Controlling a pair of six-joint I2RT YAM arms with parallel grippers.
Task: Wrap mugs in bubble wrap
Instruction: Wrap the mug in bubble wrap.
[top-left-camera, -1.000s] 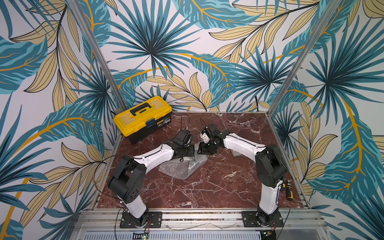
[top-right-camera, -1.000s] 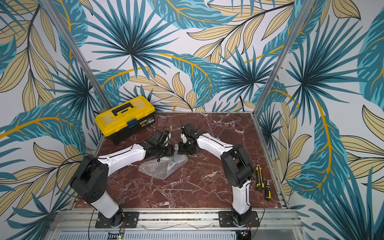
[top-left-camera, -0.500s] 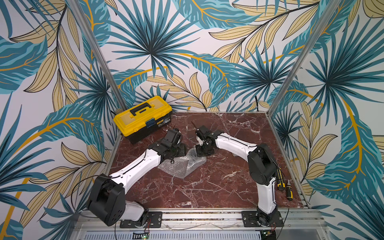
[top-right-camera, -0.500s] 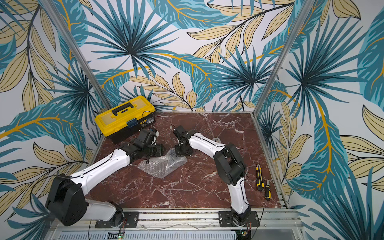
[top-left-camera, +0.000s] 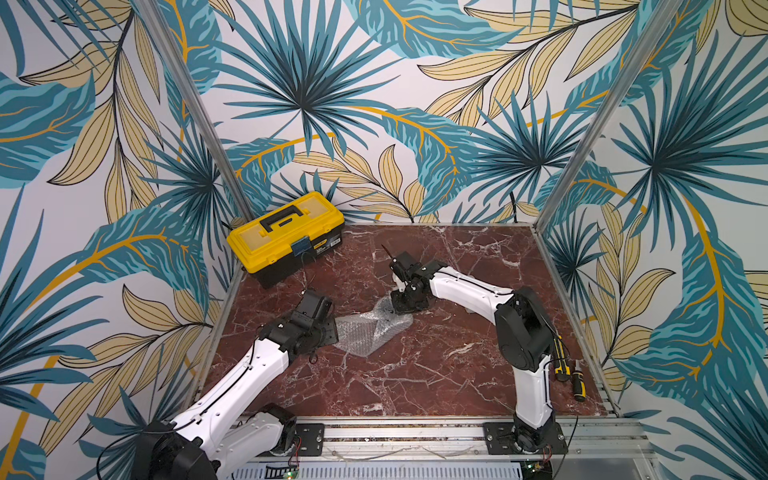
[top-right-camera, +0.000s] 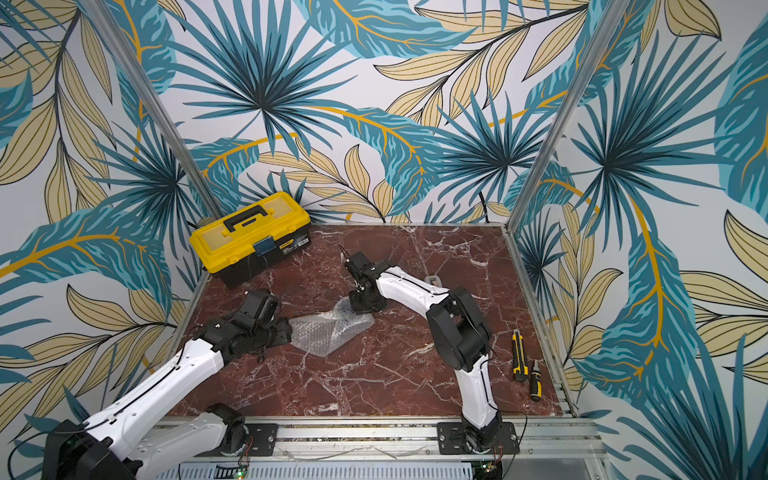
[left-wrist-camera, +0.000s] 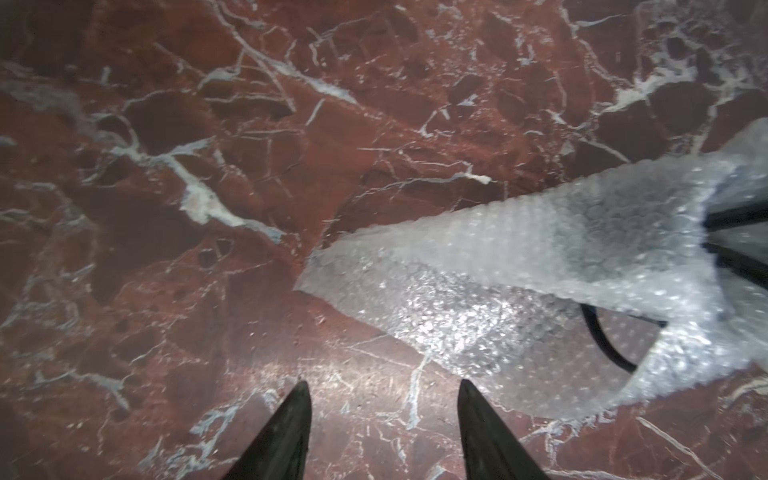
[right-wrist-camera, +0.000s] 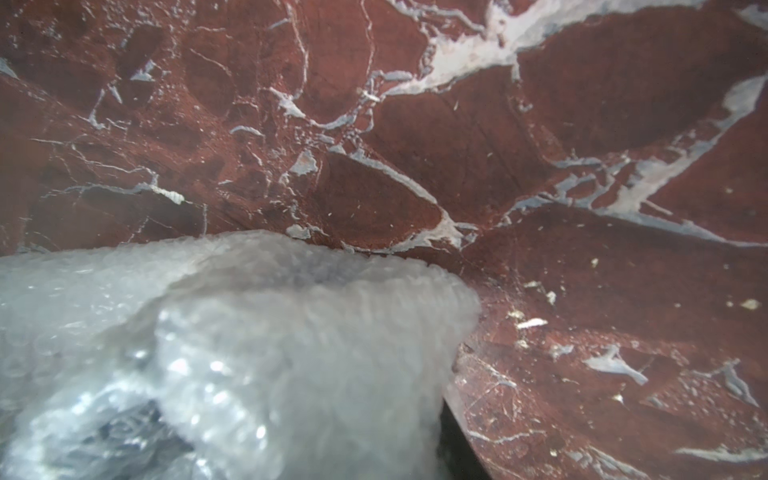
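Wrap loosely folded, mug not in sight: the wrapping looks barely under way.
The wrap (top-left-camera: 365, 332) lies crumpled on the table (top-left-camera: 436, 374); whether the mug sits under it cannot be told. The right gripper (top-left-camera: 402, 306), arm stretched low, pinches the wrap's far end into a peak. The left gripper (left-wrist-camera: 380, 386), jaws apart and empty, hovers off its opposite edge.

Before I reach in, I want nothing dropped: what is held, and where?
The right jaws appear to pinch the bubble wrap at its bunched far end; the left jaws stand open, empty.
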